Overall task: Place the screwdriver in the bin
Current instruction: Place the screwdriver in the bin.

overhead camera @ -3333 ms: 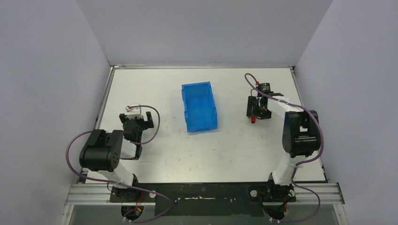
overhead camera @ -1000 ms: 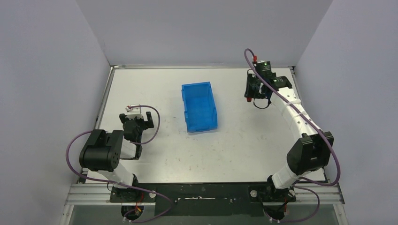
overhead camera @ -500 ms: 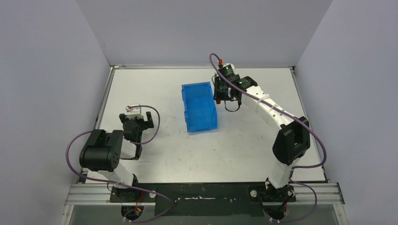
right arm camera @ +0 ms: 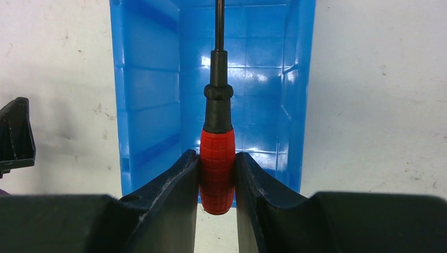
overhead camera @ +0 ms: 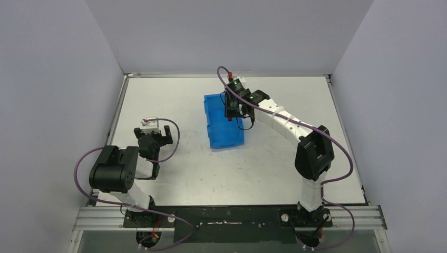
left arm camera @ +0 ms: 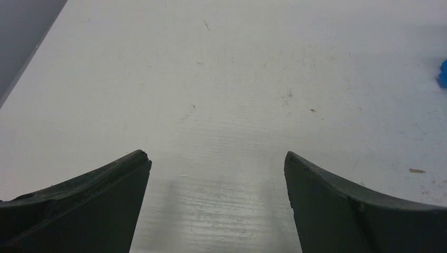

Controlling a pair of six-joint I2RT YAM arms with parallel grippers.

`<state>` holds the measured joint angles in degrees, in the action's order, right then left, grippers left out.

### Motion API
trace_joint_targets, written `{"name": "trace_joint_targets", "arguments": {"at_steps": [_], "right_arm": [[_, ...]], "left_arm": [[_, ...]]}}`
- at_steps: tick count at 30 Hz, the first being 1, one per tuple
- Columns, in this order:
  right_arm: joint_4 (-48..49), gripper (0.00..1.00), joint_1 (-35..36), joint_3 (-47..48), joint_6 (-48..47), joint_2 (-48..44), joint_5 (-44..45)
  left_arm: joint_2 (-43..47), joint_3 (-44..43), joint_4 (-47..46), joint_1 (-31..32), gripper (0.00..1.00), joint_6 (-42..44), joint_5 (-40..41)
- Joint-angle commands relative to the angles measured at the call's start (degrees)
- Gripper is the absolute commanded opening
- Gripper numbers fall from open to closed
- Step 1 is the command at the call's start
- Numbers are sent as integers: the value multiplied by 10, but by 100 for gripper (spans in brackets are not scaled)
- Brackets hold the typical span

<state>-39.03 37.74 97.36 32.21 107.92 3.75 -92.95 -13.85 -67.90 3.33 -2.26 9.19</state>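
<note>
— Two arms share our bench (overhead camera: 179,174). How much room do we have on the left?

— Not much at the very edge. Our left arm (overhead camera: 113,176) sits folded up near the bench's left edge, with its elbow close to the left wall (overhead camera: 52,116). The left tool (left arm camera: 216,158) hangs low over the white surface, its jaws spread wide and holding nothing. From there rightward we see open, lightly scuffed bench all the way to the bin.

— And where does the bin stand?

— The bin (overhead camera: 219,134) is about mid-bench and a little toward the back, with its long sides running front to back. It is well apart from every bench edge, so we have free surface on all four sides of it.

— Where is the screwdriver?

— The screwdriver (right arm camera: 217,105) is in our right tool (right arm camera: 217,158). The two fingers press the red handle from either side, and the thin black shaft points straight ahead along the bin's length. In the wrist view it lies over the bin's open inside, between the two long walls, with the handle's butt above one short rim. We cannot tell how high above the floor of the bin it hangs.

— How is the arm that carries it posed?

— Our right arm (overhead camera: 313,153) rises from its base at the near edge, bends at the elbow, then stretches back and to the left. That puts its wrist over the bin's back half. To the right of it the bench lies open out to its right edge, just beside the right wall (overhead camera: 400,116).
</note>
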Motion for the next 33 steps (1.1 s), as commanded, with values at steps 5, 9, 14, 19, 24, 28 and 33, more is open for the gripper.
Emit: {"name": "trace_joint_targets", "arguments": {"at_steps": [5, 9, 14, 19, 24, 28, 33], "right_arm": [[61, 7, 19, -33, 24, 6, 21], [89, 7, 25, -70, 36, 13, 13], [107, 7, 30, -89, 40, 34, 8], [120, 7, 33, -99, 37, 58, 3], [123, 11, 34, -97, 34, 85, 2], [126, 19, 34, -96, 31, 99, 4], [127, 35, 34, -90, 26, 104, 3]], "left_arm": [[7, -8, -12, 2, 97, 5, 2], [7, -7, -12, 2, 97, 4, 2], [7, -7, -12, 2, 97, 4, 2], [7, -7, -12, 2, 97, 4, 2], [7, -8, -12, 2, 97, 5, 2], [7, -8, -12, 2, 97, 5, 2], [7, -7, -13, 2, 97, 4, 2]]}}
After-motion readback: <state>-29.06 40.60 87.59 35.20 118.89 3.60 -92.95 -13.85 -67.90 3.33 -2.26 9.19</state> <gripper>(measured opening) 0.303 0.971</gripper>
